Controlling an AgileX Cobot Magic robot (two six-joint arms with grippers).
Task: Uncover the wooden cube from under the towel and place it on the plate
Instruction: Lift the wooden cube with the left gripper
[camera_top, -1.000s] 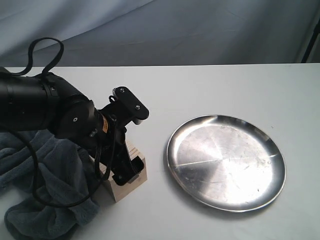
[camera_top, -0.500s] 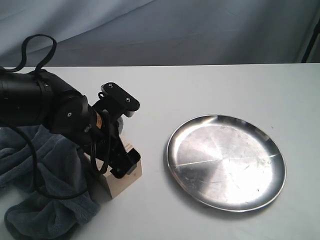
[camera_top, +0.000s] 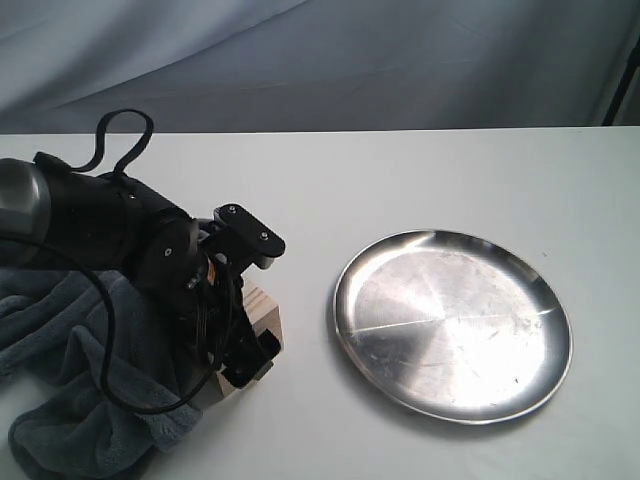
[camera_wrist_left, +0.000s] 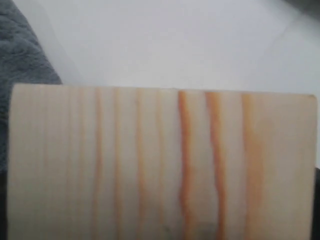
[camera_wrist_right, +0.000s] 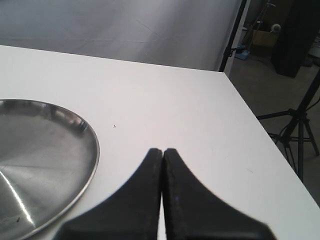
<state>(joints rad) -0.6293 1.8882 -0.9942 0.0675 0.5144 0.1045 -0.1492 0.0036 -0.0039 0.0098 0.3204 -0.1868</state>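
The wooden cube (camera_top: 263, 312), pale with straight grain, rests on the white table beside the towel (camera_top: 85, 400), fully uncovered. My left gripper (camera_top: 243, 352) is lowered over the cube with its jaws spread wide on either side of it. In the left wrist view the wooden cube (camera_wrist_left: 165, 165) fills the picture and the fingers do not show; a corner of the towel (camera_wrist_left: 20, 45) lies beside it. The steel plate (camera_top: 452, 325) lies empty to the cube's right. My right gripper (camera_wrist_right: 163, 150) is shut on nothing, above bare table next to the plate (camera_wrist_right: 40, 150).
The dark blue-grey towel is bunched at the table's front left, under my left arm. A black cable (camera_top: 120, 135) loops above that arm. The table's right edge (camera_wrist_right: 250, 115) drops off toward tripod legs on the floor.
My left gripper has come lower and slightly toward the towel, so it now covers more of the cube. The cube has shifted slightly left; the plate and towel have stayed in place.
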